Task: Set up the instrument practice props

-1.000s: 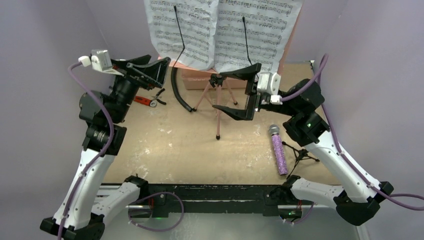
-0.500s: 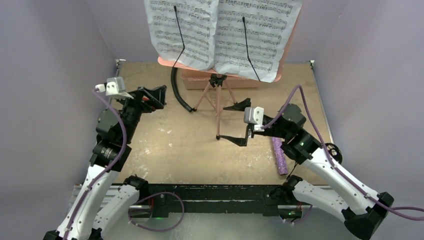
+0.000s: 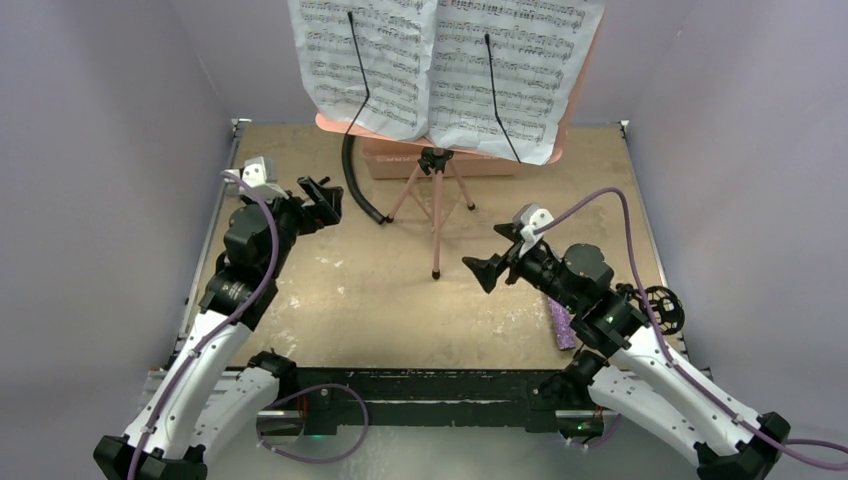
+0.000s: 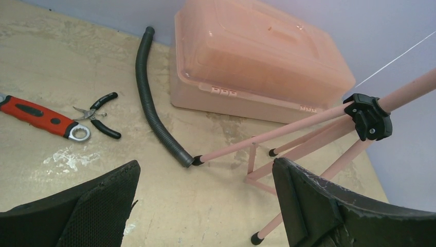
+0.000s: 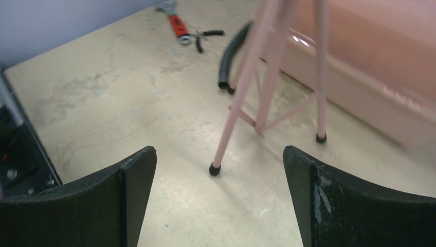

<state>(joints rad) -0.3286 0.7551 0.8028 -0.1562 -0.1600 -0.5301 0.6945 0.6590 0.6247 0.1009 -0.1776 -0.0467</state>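
Observation:
The pink music stand (image 3: 434, 205) is upright on its tripod legs at the back middle of the table. White sheet-music pages (image 3: 440, 60) lie spread on it under two black arms. A short stretch of the purple glittery microphone (image 3: 560, 325) lies flat and shows beside my right arm, the rest hidden. My left gripper (image 3: 320, 200) hovers open left of the stand. My right gripper (image 3: 490, 255) is open too, hovering right of the front leg. The left wrist view has the stand's legs (image 4: 288, 131) past the left gripper (image 4: 205, 170). In the right wrist view a leg (image 5: 241, 87) rises beyond the empty right gripper (image 5: 220, 154).
A pink translucent box (image 4: 257, 56) sits against the back wall behind the stand. A black ribbed hose (image 4: 154, 108) curves from the box to a stand foot. A red-handled wrench (image 4: 36, 116) and black pliers (image 4: 97, 116) lie at the left.
Both arms have drawn back from the stand's top toward the near edge and come down lower. The right arm now covers most of the microphone.

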